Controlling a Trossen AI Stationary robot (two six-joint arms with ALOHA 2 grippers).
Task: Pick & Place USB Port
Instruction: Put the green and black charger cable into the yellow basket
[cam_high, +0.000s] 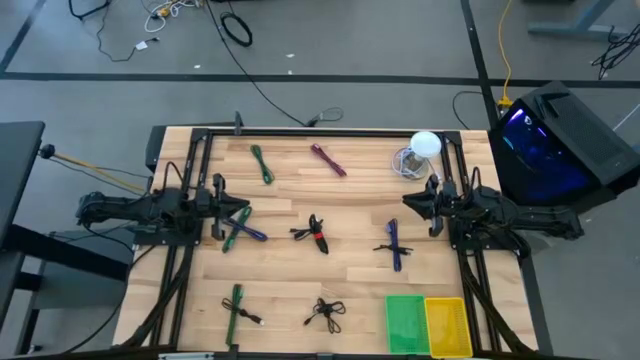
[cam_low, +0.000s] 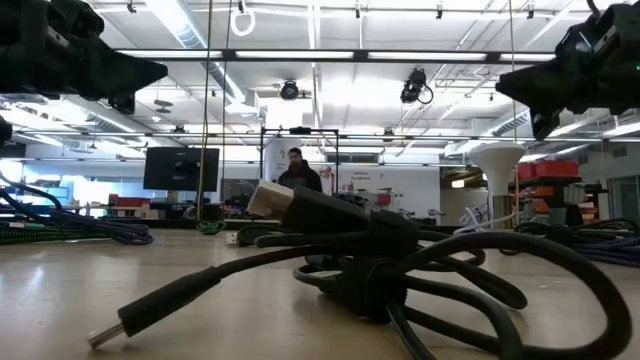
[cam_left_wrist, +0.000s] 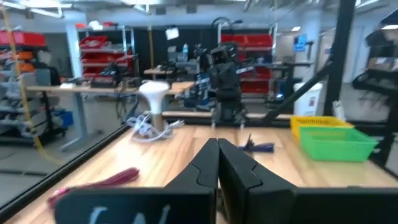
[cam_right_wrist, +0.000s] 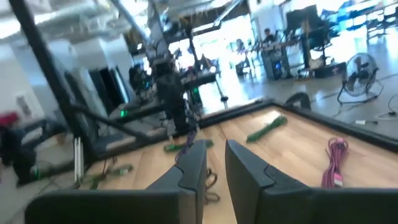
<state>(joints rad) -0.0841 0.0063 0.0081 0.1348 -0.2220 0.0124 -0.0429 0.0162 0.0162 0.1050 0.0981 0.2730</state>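
Note:
Several bundled USB cables lie on the wooden table: a green one (cam_high: 262, 163), a magenta one (cam_high: 328, 158), a blue-and-green one (cam_high: 238, 228), a black-and-red one (cam_high: 313, 235), a blue one (cam_high: 395, 243), a second green one (cam_high: 235, 305) and a black one (cam_high: 325, 313). The black one fills the low view (cam_low: 370, 260). My left gripper (cam_high: 245, 212) (cam_left_wrist: 217, 163) is shut and empty, raised above the blue-and-green cable. My right gripper (cam_high: 408, 200) (cam_right_wrist: 215, 163) is raised at the table's right, its fingers slightly apart and empty.
A green bin (cam_high: 410, 323) and a yellow bin (cam_high: 447, 325) stand at the near right edge. A white lamp-like object (cam_high: 425, 145) with a coiled cord stands at the far right. A dark frame (cam_high: 300, 130) rims the table. A person (cam_low: 298, 172) stands far behind.

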